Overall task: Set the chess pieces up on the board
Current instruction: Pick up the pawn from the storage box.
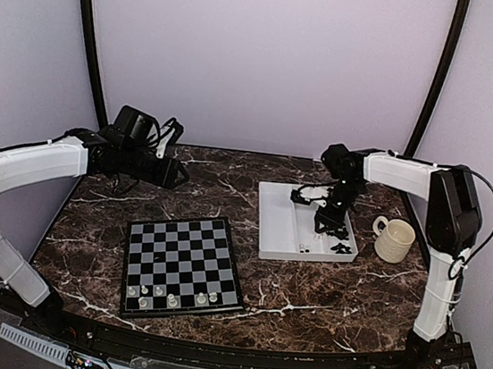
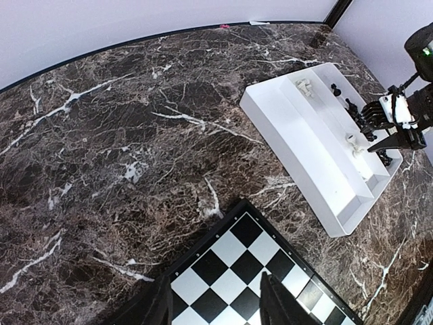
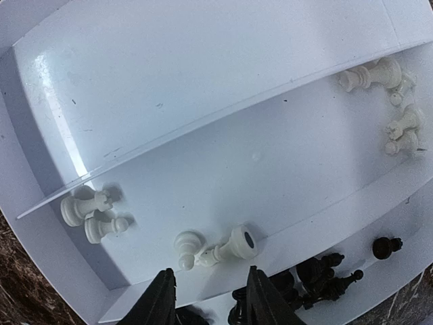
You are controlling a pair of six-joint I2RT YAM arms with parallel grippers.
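Note:
The board (image 1: pixel 184 253) lies flat at the table's front left, with several white chess pieces (image 1: pixel 173 301) standing on its near rows. My left gripper (image 1: pixel 179 174) hovers behind the board; in its wrist view it (image 2: pixel 215 308) is open over the board's corner (image 2: pixel 247 254), with nothing between the fingers. My right gripper (image 1: pixel 328 222) hangs over the white tray (image 1: pixel 279 229). Its wrist view shows it (image 3: pixel 210 305) open just above two white pieces (image 3: pixel 216 250) lying on their sides. More white pieces (image 3: pixel 88 218) lie in that compartment. Black pieces (image 3: pixel 325 274) are heaped beyond its wall.
A cream ribbed mug (image 1: pixel 394 239) stands right of the tray. The tray's larger compartment (image 3: pixel 203 74) holds nothing. From the left wrist view the tray (image 2: pixel 298 139) and the right arm's gripper (image 2: pixel 394 125) show at the far right. Two dark straight posts rise behind the table.

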